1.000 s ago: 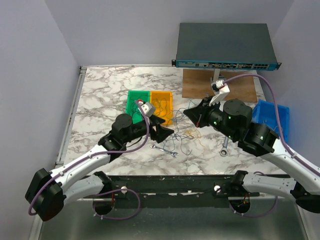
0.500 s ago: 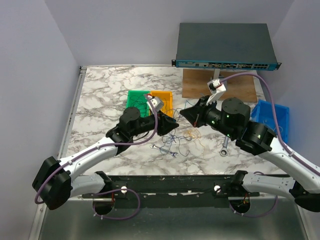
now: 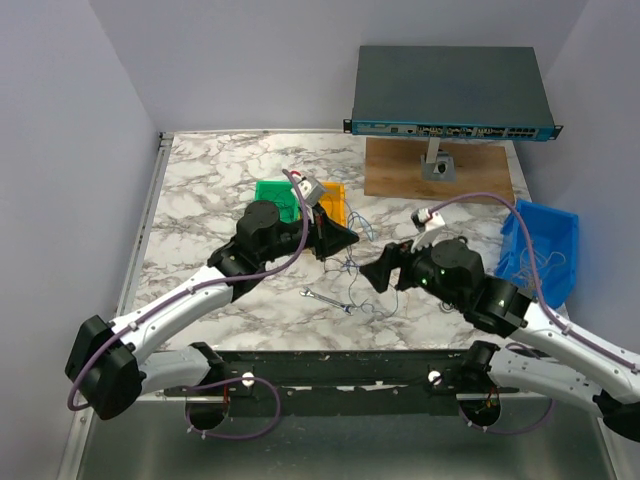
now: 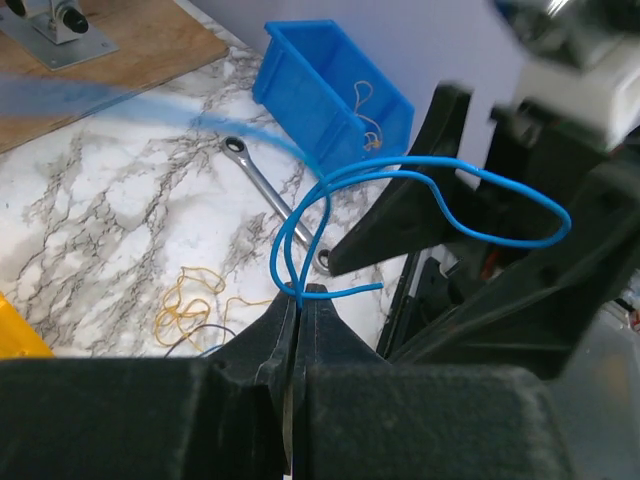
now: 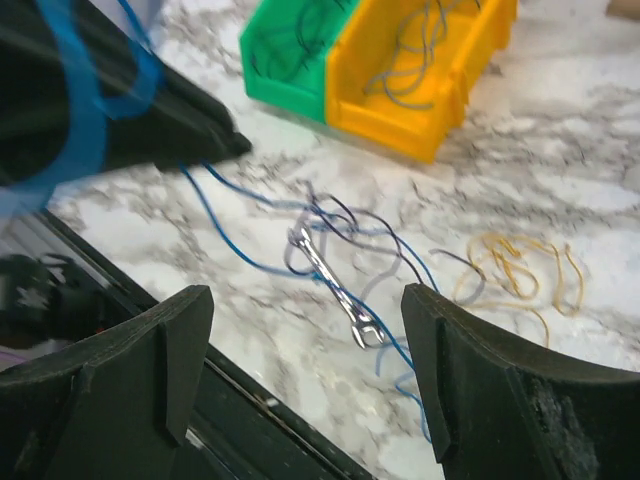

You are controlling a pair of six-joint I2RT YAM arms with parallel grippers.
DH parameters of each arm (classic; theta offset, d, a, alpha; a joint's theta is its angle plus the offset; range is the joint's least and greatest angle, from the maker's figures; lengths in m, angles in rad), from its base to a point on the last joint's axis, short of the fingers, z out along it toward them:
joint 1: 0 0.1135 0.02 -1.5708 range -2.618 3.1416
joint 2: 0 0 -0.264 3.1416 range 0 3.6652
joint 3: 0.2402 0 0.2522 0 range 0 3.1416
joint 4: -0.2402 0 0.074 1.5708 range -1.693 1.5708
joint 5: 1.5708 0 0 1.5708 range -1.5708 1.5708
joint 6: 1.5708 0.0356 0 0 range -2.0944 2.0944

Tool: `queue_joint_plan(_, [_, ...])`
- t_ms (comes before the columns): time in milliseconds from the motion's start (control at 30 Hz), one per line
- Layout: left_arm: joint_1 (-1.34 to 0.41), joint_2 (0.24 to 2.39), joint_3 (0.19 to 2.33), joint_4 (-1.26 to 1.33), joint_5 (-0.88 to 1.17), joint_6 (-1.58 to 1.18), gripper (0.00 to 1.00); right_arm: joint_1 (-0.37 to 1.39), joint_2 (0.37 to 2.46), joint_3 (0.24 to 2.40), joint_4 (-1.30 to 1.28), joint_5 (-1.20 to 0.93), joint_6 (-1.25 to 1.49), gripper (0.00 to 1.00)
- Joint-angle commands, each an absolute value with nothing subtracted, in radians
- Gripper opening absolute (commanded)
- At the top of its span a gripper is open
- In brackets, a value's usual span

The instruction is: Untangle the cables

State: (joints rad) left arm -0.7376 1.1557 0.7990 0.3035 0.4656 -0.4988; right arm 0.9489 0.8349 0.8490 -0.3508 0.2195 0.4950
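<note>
On the veined marble tabletop (image 3: 200,190), the green plastic bin (image 3: 270,192) sits left of and against the orange plastic bin (image 3: 337,200), mid-table. Before them lies the tangled bunch of thin blue and dark cables (image 3: 352,268), the small steel wrench (image 3: 326,300) touching its near-left side. The blue plastic bin (image 3: 560,225) is at the right edge. Behind, back right, the grey metal network switch (image 3: 445,85) sits over the brown wooden board (image 3: 395,178).

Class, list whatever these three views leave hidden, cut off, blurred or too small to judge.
- Top view: the cables are too thin to count, or to tell which strand crosses which.
- Left wrist view: the blue wire pinched in the left gripper blurs toward the top left, so its far end is lost.
- Right wrist view: the green bin and yellow bin are cut by the top edge.
</note>
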Motion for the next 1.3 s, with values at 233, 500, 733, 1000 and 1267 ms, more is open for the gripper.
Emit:
queue_joint_plan(233, [-0.722,1.111,0.969,0.099,0.591,-0.518,0.00,0.946,0.614,0.597,-0.192,0.262,0.440,0.75])
queue_joint_plan(500, [-0.725,1.092,1.008,0.008,0.665,-0.440,0.00,0.946,0.585,0.611,-0.232,0.529,0.502,0.61])
queue_joint_plan(733, [-0.726,1.089,1.018,0.004,0.706,-0.428,0.00,0.947,0.742,0.627,-0.177,0.304,0.426,0.62])
queue_joint_plan(1000, [-0.727,1.110,1.036,0.024,0.742,-0.440,0.00,0.947,0.954,0.666,-0.084,0.027,0.336,0.63])
queue_joint_plan(1267, [-0.736,1.128,1.065,0.002,0.788,-0.427,0.00,0.947,1.032,0.656,0.057,0.008,0.275,0.63])
